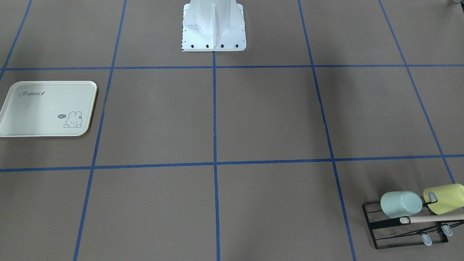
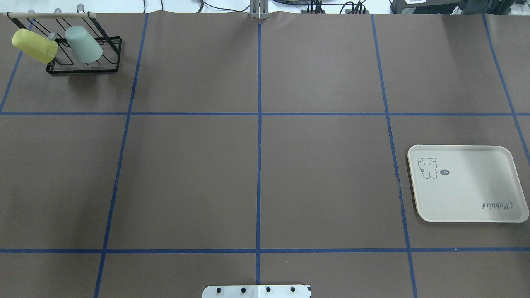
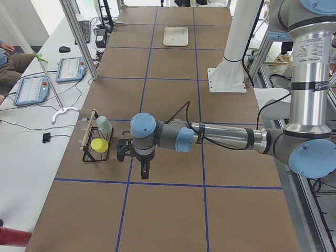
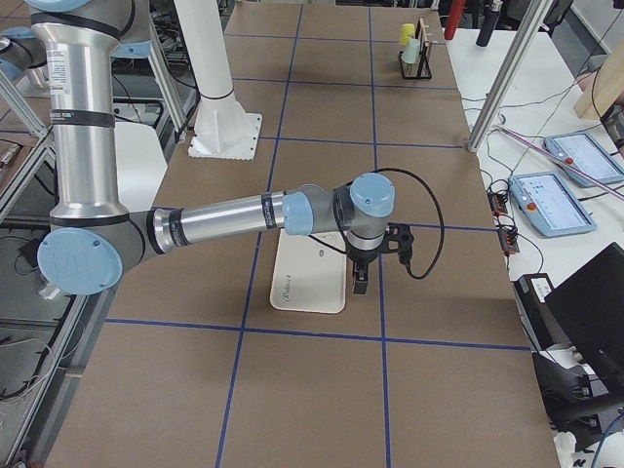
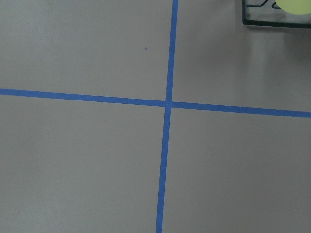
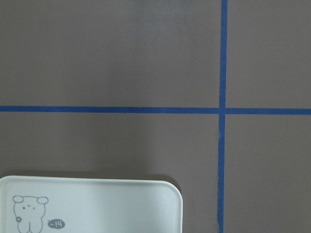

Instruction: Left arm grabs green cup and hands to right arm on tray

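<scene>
while the green cup (image 2: 84, 44) sits tilted on a peg of the black rack (image 2: 83, 70), at the 10 o'clock corner of the table (image 2: 186, 178) in the overhead view, the yellow cup (image 2: 34, 45) hangs just at its 9 o'clock. the tray (image 2: 468, 186) lies at about 4 o'clock, well apart from the rack. the left gripper (image 3: 144, 169) hangs near the rack, clear of the green cup; the right gripper (image 4: 360, 281) hangs near the tray. i cannot tell whether either one's fingers are spread or pressed together.

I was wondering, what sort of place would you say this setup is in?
Most likely a robotics lab workcell. The table is gridded with blue tape, the left arm and right arm reach over it, and teach pendants lie on the side bench.
</scene>
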Robot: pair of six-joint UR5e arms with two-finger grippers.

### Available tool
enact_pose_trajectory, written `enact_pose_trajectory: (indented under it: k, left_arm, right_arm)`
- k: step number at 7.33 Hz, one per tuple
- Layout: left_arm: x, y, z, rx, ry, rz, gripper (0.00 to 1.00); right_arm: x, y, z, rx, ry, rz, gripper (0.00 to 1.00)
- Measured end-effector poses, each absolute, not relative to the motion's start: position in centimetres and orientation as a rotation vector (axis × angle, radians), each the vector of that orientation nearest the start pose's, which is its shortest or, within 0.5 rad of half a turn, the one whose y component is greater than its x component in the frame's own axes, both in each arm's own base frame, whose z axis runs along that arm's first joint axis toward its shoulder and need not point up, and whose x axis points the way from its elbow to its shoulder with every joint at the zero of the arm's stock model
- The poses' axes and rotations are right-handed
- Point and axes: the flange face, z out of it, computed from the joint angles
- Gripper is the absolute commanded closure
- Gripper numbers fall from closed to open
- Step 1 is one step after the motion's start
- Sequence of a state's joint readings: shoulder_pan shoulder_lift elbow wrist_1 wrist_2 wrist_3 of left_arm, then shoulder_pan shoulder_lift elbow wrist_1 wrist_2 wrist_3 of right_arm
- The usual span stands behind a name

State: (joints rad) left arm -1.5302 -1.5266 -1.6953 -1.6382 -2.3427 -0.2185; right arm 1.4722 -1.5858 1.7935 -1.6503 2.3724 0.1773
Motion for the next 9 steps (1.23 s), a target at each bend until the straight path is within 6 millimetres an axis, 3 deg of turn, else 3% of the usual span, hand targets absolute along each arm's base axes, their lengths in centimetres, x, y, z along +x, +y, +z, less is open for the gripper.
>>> enact_pose_trajectory:
  k: [9]
  left_arm:
    - [-4.1,-48.2,59.1,0.110,0.816,-0.073,0.00]
  right_arm:
    - [1.2,-47.4,53.8,0.036,-0.872,0.009,0.00]
